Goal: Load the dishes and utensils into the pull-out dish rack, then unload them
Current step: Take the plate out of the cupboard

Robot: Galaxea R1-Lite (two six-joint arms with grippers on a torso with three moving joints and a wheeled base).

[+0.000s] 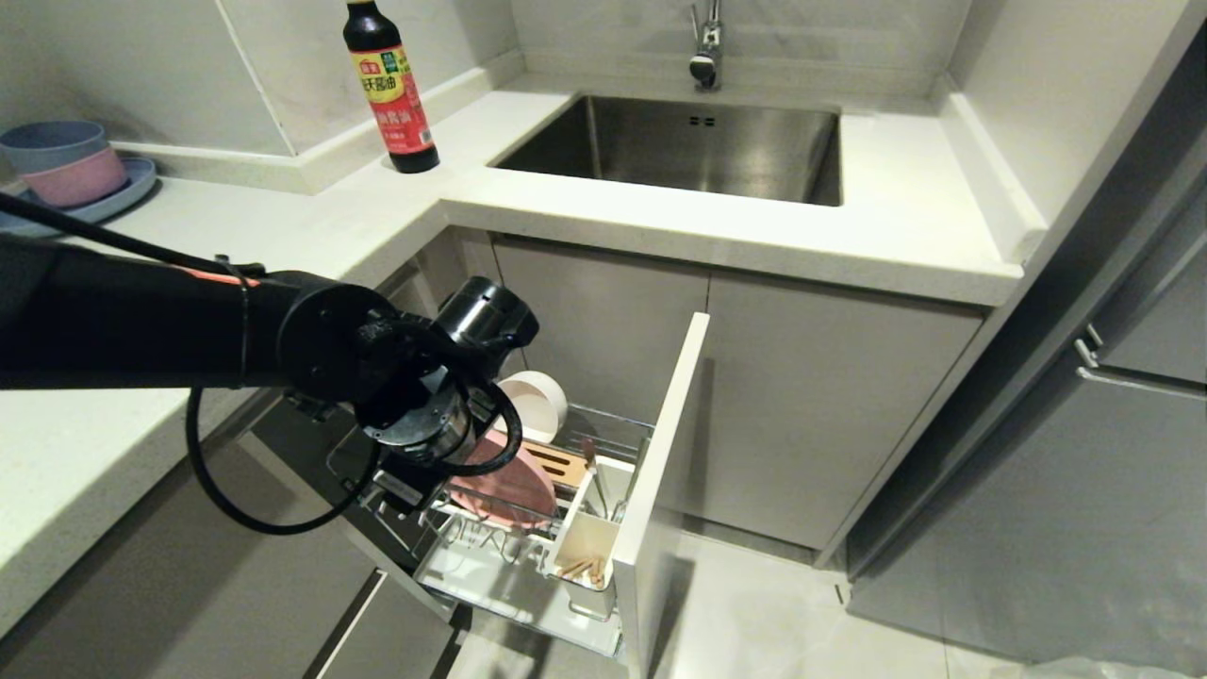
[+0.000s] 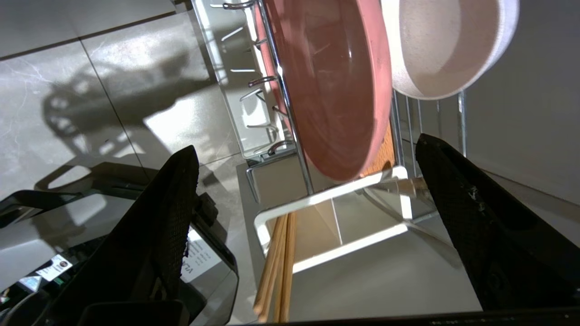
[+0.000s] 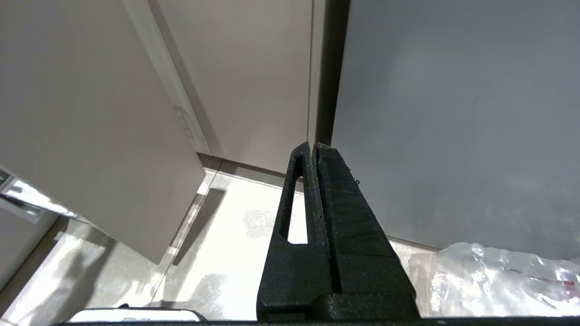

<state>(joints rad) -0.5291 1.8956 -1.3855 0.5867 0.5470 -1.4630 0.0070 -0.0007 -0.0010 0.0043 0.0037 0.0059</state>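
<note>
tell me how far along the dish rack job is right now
Loading looks done: the pink plate and white bowl stand in the pull-out rack, chopsticks and spoon in the utensil cup. The left gripper hangs open and empty over the rack; the right gripper is parked shut. Unloading remains.

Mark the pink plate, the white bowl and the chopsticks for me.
pink plate [image 2: 331,86], left wrist view, middle of its face.
white bowl [image 2: 442,45], left wrist view, inner wall.
chopsticks [image 2: 276,267], left wrist view, mid-shaft.

A white L-shaped worktop [image 1: 283,236] holds a steel sink [image 1: 679,141] below a tap [image 1: 705,47]; grey cabinets [image 1: 830,415], pale tiled floor [image 1: 754,613].
</note>
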